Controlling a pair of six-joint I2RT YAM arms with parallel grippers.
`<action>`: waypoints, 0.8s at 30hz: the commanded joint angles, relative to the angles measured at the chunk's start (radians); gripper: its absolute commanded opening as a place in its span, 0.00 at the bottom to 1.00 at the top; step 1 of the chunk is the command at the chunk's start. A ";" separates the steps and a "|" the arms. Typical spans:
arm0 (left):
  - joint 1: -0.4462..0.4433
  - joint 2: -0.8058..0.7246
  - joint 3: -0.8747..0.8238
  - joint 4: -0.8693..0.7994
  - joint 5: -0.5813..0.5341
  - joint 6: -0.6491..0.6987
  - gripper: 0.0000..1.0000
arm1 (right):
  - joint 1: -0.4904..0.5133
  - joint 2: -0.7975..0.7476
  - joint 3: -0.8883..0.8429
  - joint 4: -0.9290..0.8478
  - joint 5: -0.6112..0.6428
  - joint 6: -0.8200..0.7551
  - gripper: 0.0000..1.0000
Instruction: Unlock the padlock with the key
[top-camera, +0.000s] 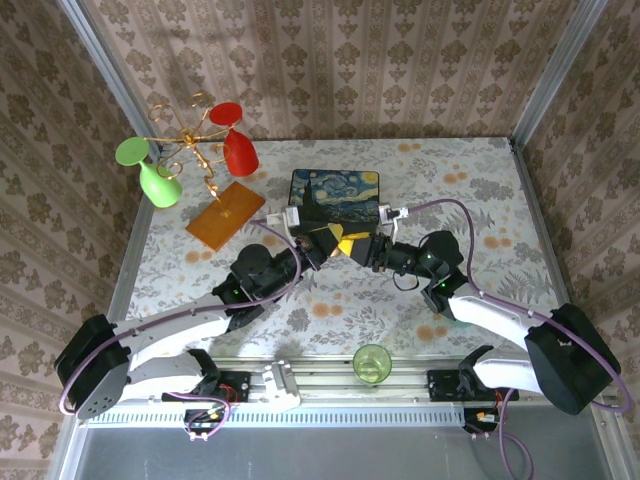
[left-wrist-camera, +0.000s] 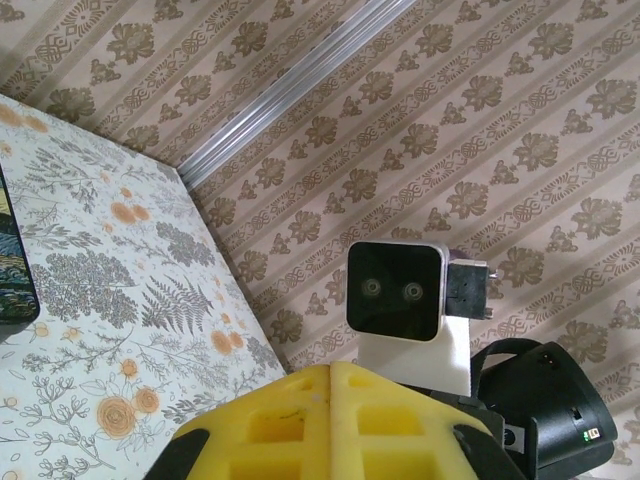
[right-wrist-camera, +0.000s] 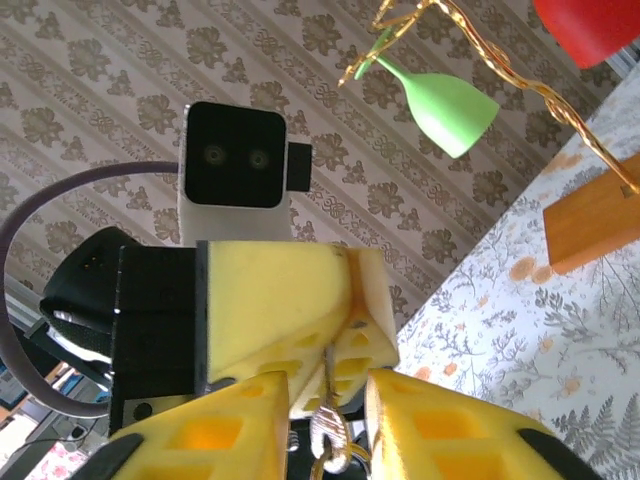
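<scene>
The padlock (right-wrist-camera: 328, 440) is very small and light, of hard brass with a thin silver shackle. I think it slips and turns easily between the yellow fingers. It is better to take it by the flat sides of the body and to leave the keyhole free. It sits in the gap between the fingers of the right gripper (right-wrist-camera: 326, 392), with the silver loop above and the gold body at the lower edge of that view. These fingers stand narrow, but I cannot tell if they really press it.

The key is thin and stiff. A dark speck (right-wrist-camera: 353, 322) at the seam of the left gripper (right-wrist-camera: 340, 340) may be it, but it is too small to be sure. The left fingers are pressed fully together.

Both arms reach forward and bend inward. Their tips meet nose to nose above the table (top-camera: 470, 200), just in front of the painted box (top-camera: 335, 195).
</scene>
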 joint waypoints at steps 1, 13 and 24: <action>-0.014 0.000 0.022 -0.006 -0.018 0.054 0.00 | 0.008 0.021 0.010 0.094 0.004 0.027 0.21; -0.012 0.021 -0.027 0.117 -0.054 0.024 0.00 | 0.044 0.116 -0.001 0.250 0.005 0.109 0.20; -0.018 0.001 -0.058 0.139 -0.106 0.016 0.00 | 0.040 0.099 -0.021 0.253 0.039 0.102 0.16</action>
